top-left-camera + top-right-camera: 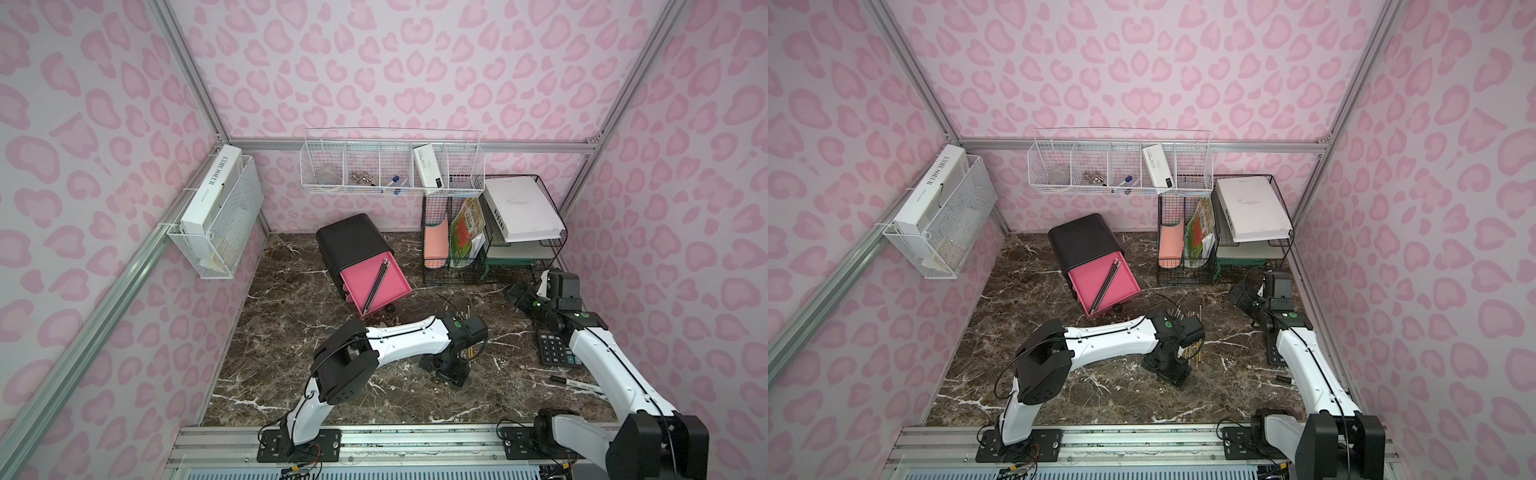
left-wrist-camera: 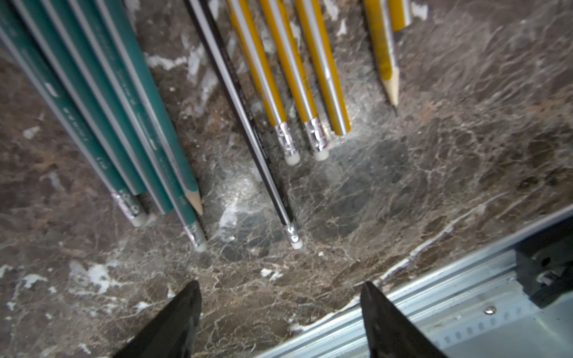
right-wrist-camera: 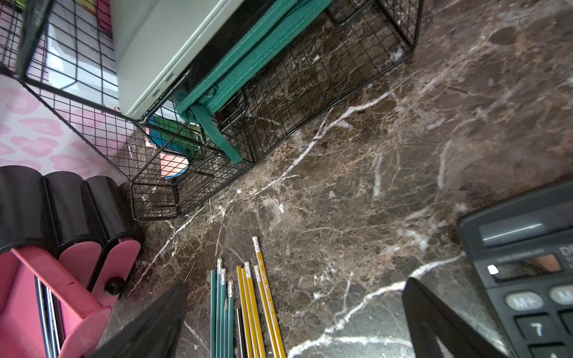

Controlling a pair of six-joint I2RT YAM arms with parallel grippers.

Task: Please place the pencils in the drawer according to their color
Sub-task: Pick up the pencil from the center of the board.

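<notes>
Pencils (image 2: 279, 198) in green, black and yellow are laid side by side on the table (image 2: 434, 155), untouched, just beyond the spread, empty fingers of the left gripper (image 2: 280, 285), which is angled down over them. At eleven o'clock from them in a top view, the pink drawer (image 1: 357, 286) is pulled out of its black cabinet (image 1: 349, 237), with two dark pencils (image 1: 376, 286) laid in it. The right gripper (image 3: 297, 282) is held spread and empty at two o'clock.

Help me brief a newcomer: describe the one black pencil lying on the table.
On the brown marble table, a row of pencils lies beside the open pink drawer. The black pencil sits between the green bunch and the yellow ones; it is the row's only black one.
</notes>
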